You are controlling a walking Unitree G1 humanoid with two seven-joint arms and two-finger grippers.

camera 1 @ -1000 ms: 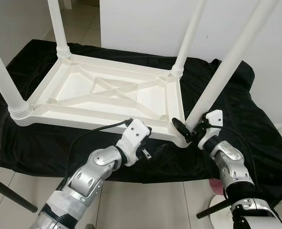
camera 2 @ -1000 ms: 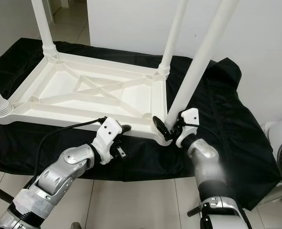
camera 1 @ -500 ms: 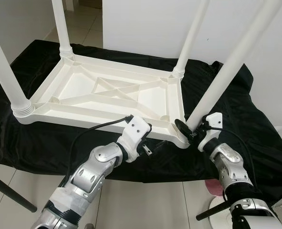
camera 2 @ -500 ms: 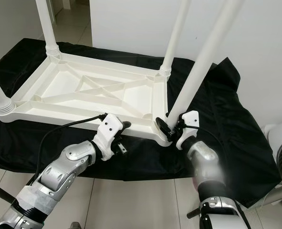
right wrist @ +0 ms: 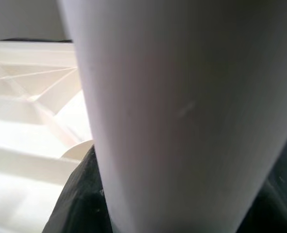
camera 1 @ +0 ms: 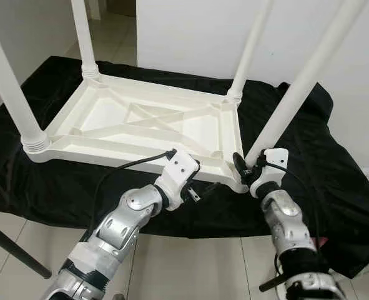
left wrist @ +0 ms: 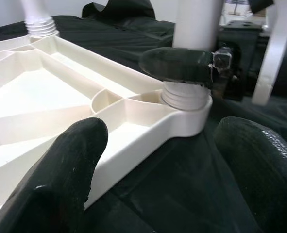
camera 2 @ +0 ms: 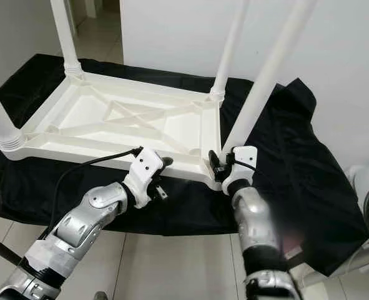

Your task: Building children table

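Our right gripper (camera 1: 243, 170) clasped the leg (camera 1: 290, 103) low at the near right corner of the upturned table (camera 1: 140, 122); the leg leaned up and rightward. The left gripper (camera 1: 200, 189) hung open beside the rim.

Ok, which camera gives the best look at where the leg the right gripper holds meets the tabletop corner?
Left wrist view: the threaded base of the leg sits in the corner socket, one black finger across it. Both eye views show that joint small; the right wrist view shows blurred leg.
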